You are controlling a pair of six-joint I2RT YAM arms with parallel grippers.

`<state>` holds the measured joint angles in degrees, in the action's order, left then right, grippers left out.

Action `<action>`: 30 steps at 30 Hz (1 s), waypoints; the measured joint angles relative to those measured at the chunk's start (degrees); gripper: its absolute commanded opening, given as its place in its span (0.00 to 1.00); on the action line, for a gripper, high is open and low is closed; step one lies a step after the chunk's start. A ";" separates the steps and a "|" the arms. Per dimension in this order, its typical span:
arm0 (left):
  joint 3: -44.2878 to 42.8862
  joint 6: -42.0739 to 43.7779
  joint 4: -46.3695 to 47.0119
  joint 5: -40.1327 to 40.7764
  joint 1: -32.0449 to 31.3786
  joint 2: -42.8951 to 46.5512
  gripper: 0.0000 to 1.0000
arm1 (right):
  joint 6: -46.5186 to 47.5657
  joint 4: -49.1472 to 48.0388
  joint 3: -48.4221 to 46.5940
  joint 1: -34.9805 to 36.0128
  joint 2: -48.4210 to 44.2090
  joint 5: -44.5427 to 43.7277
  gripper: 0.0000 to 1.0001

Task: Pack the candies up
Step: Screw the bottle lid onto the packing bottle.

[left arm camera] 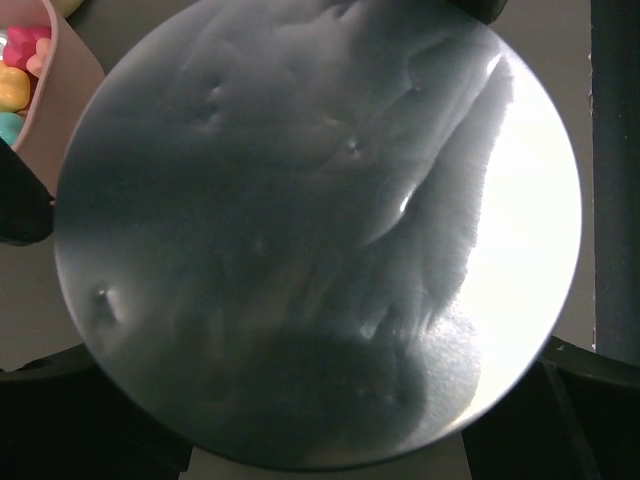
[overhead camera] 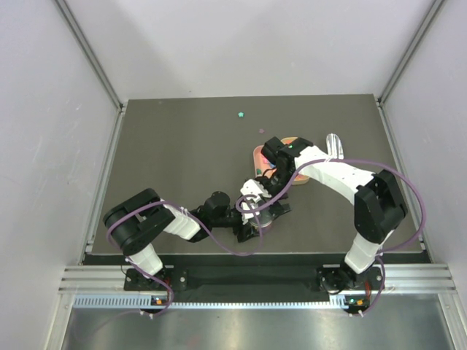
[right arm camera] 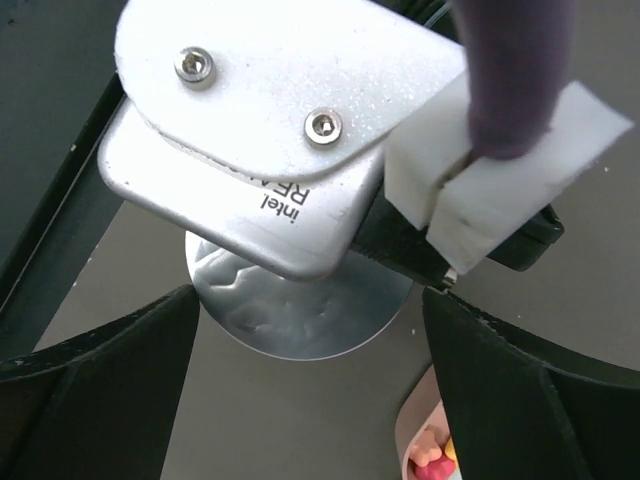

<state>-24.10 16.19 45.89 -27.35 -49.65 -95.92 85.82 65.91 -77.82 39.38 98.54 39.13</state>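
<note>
The candies (left arm camera: 14,72) lie in a pink bowl (left arm camera: 66,62). That bowl (overhead camera: 257,156) sits mid-table, half hidden under my right arm, and a few candies (right arm camera: 430,466) show at the right wrist view's bottom edge. My left gripper (left arm camera: 320,405) reaches in from the side with its jaws wide on both sides of a round silver-topped container (left arm camera: 320,230), whose crumpled top fills the view. My right gripper (right arm camera: 310,292) hangs open and empty just above the left wrist camera (right arm camera: 270,150). The container (right arm camera: 300,305) and bowl rim (right arm camera: 408,440) lie below it.
A metal scoop (overhead camera: 334,143) lies on the table right of the bowl. Two stray sweets, one green (overhead camera: 241,114) and one purple (overhead camera: 261,131), rest on the dark mat farther back. The two arms cross closely at mid-table, with grey walls on three sides.
</note>
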 measured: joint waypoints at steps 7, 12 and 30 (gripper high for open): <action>0.13 -0.20 0.15 0.20 0.00 0.02 0.87 | -1.36 0.59 -0.17 -0.02 0.20 -0.26 0.59; 0.13 -0.48 0.13 0.22 0.00 0.02 0.86 | -3.89 -0.26 0.11 0.00 0.09 -0.44 0.56; -0.52 -0.63 -1.16 -0.35 0.11 0.02 0.85 | -31.10 -16.92 13.55 1.88 -12.15 -7.48 0.53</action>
<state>-24.62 15.55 44.73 -27.70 -49.54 -95.90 54.72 48.99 -64.27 41.25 86.39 31.66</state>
